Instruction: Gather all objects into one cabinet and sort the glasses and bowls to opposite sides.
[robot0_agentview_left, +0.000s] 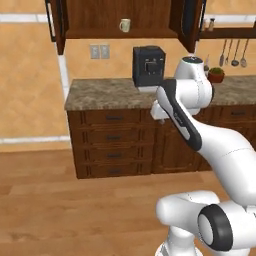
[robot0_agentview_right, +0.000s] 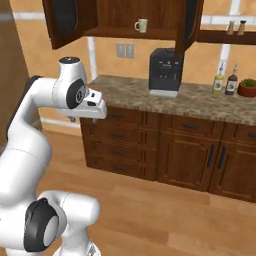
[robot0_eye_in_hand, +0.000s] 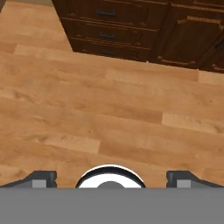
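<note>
A cream mug (robot0_agentview_left: 124, 25), one of the glasses, stands alone on the shelf of the open dark wooden wall cabinet (robot0_agentview_left: 90, 34). The right base view shows the same mug (robot0_agentview_right: 141, 25) on the cabinet shelf (robot0_agentview_right: 110, 31). The bowls are out of view. My gripper (robot0_agentview_right: 82, 118) hangs in front of the counter at drawer height, far below the mug, and points down at the floor. In the hand view my gripper (robot0_eye_in_hand: 112, 179) is open, its fingertips (robot0_eye_in_hand: 41, 178) wide apart over wood planks, with nothing between them.
A black coffee machine (robot0_agentview_left: 148, 66) stands on the granite counter (robot0_agentview_left: 100, 92) below the cabinet. Drawer units (robot0_agentview_left: 114, 145) sit under the counter. Two bottles (robot0_agentview_right: 225, 80) and a potted plant (robot0_agentview_right: 247, 87) stand to the right. Open cabinet doors (robot0_agentview_right: 62, 22) jut outward. Wooden floor (robot0_agentview_left: 75, 210) lies before the counter.
</note>
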